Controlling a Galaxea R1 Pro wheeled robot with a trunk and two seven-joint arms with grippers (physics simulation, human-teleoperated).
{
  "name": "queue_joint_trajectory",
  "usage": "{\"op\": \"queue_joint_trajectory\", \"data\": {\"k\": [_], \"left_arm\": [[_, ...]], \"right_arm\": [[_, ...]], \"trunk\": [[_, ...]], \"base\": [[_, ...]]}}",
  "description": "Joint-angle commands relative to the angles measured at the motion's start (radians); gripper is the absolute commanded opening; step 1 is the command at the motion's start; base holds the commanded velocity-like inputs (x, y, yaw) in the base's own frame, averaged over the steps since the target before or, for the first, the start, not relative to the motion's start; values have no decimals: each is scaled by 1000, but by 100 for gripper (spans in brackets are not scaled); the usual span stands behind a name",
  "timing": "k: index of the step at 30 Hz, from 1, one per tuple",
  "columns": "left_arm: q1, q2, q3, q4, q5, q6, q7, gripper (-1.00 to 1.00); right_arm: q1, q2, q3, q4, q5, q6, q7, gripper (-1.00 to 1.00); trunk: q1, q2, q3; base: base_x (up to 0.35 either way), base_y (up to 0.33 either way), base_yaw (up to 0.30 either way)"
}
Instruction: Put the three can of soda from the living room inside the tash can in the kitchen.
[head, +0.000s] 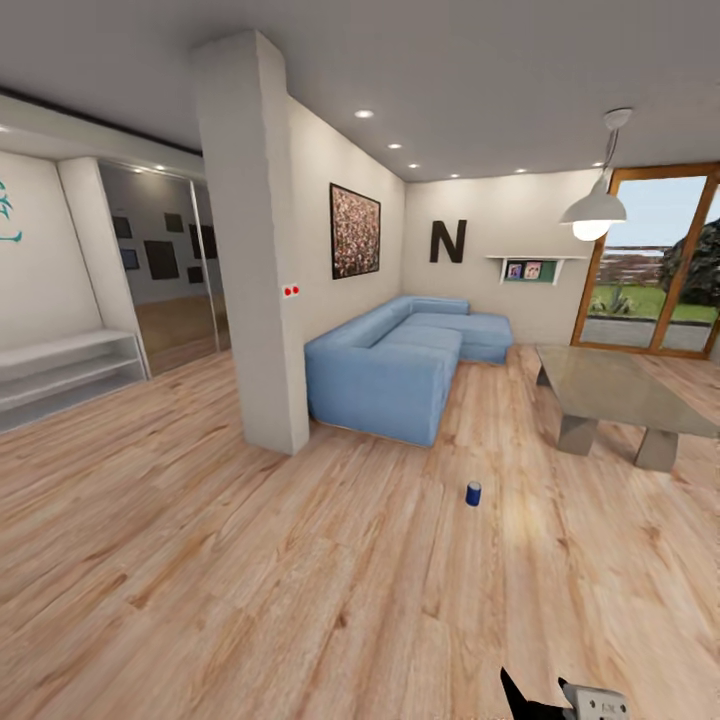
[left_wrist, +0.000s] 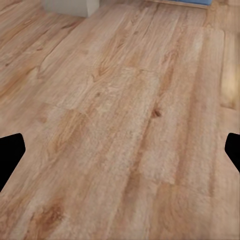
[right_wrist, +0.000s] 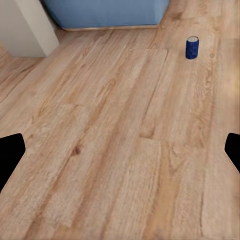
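Note:
I am in the living room with its light wood plank floor (head: 250, 560). One blue soda can (head: 473, 493) stands upright on the floor in front of the light-blue corner sofa (head: 400, 365). The right wrist view has that can (right_wrist: 192, 47) well ahead of my right gripper (right_wrist: 120, 152), which is open and empty. A part of the right gripper (head: 548, 700) shows at the head view's lower edge. My left gripper (left_wrist: 120, 155) is open over bare floor. The orange can, the bin and the kitchen are out of view.
A white pillar (head: 260, 250) stands left of the sofa. A low grey coffee table (head: 620, 390) sits at the right, before wood-framed glass doors (head: 650, 265). White low shelving (head: 70, 365) lines the left wall. Open floor lies between me and the can.

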Motion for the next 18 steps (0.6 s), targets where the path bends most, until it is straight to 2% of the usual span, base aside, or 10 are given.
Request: {"op": "queue_joint_trajectory", "data": {"k": [1, 18], "left_arm": [[0, 0, 0, 0, 0, 0, 0, 100], [0, 0, 0, 1, 0, 0, 0, 100]], "right_arm": [[0, -1, 0, 1, -2, 2, 0, 100], [0, -6, -4, 4, -7, 10, -1, 100]], "trunk": [[0, 0, -1], [0, 0, -19]], "base": [[0, 0, -124], [0, 0, -151]]}}
